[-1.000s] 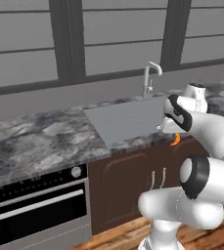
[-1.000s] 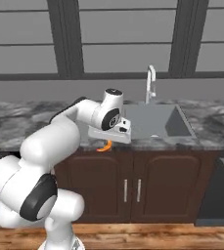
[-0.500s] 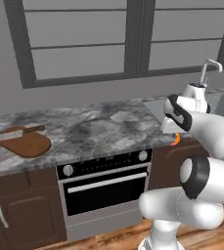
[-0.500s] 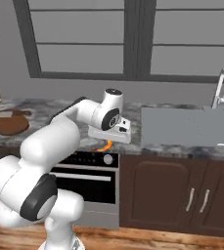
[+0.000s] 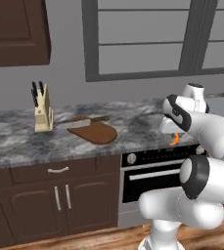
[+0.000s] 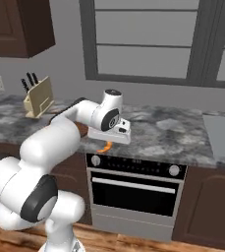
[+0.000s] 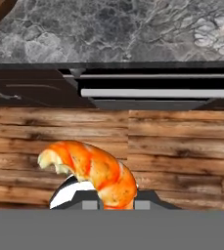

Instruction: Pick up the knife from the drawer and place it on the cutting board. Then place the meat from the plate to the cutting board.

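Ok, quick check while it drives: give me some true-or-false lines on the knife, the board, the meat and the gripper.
1. The silver-bladed, brown-handled knife lies at the reddish-brown wooden cutting board. True.
2. The gripper is empty. False: it is shut on the orange-red curved meat.
3. The meat rests on the board. False: it hangs in the air before the oven.
4. A pale wooden knife block stands left of the board in the left base view. True.
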